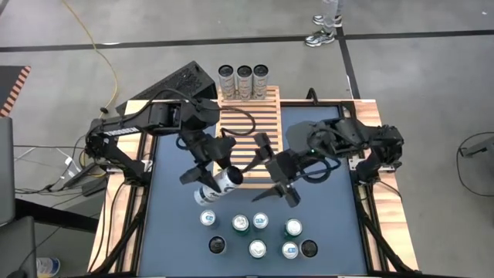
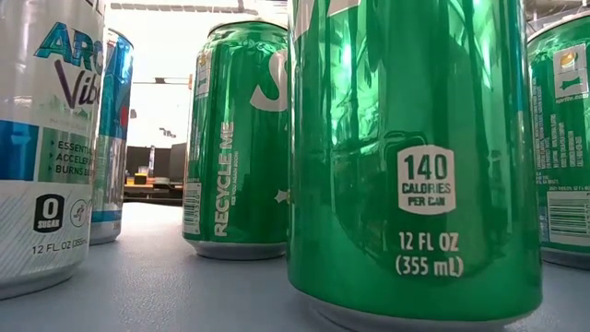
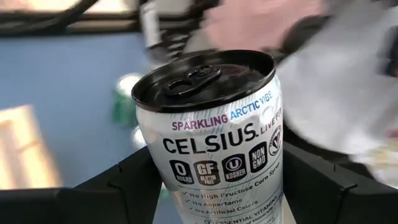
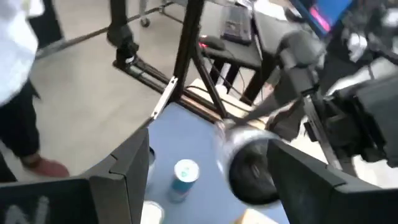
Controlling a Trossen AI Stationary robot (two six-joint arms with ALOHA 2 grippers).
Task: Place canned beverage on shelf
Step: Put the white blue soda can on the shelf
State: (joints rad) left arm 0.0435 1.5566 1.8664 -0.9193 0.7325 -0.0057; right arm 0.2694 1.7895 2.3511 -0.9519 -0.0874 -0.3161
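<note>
Gripping tilted can [image 1: 224,181], left claw [image 1: 207,174] aloft

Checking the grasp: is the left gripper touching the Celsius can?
Touching: the left wrist view shows the left gripper clamping both sides of the Celsius can.

A robotics lab or workshop is indicated. A bare grey concrete floor [image 1: 401,69], marked with dark taped lines, is seen around a blue tabletop [image 1: 174,232] edged in wood. A yellow cable [image 1: 108,66] and black cables are trailed over the floor. Black metal stands [image 4: 186,56] and dark equipment are seen beyond, and a person's shoes [image 1: 323,35] are visible beside the rig.
</note>
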